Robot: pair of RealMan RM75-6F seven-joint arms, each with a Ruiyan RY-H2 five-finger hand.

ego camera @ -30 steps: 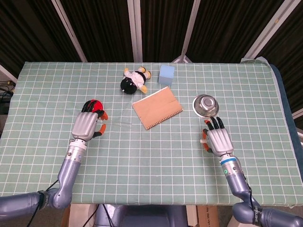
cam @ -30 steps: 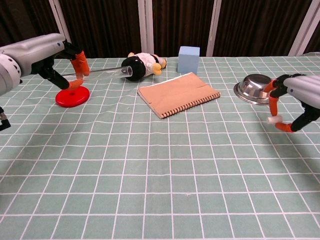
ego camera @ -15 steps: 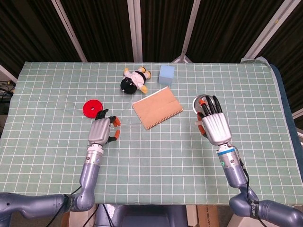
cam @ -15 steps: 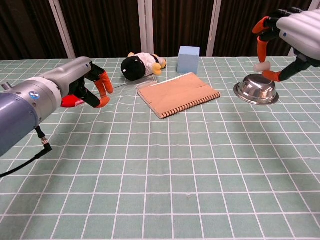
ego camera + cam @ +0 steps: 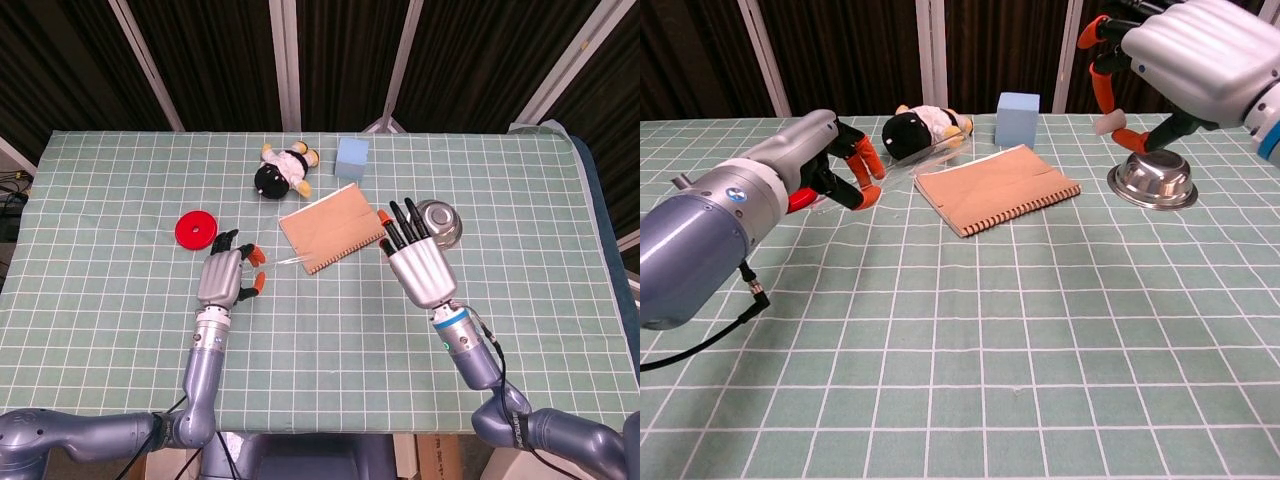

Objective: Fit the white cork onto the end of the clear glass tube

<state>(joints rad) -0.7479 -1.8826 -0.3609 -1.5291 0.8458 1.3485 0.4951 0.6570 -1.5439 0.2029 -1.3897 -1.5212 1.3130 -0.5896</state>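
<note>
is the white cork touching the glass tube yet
Apart. The chest view shows the white cork pinched in the right hand over the steel bowl, far right of the glass tube held by the left hand.

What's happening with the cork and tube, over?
Left robot hand holds glass tube. Right robot hand pinches white cork, both raised. Cork not on tube yet. Notebook lies below the gap.

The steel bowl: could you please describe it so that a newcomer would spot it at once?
Start at the brown notebook in the middle of the green checked table. Look to its right, just past the right hand; the steel bowl sits there upside down. It is the only shiny metal thing on the table.
</note>
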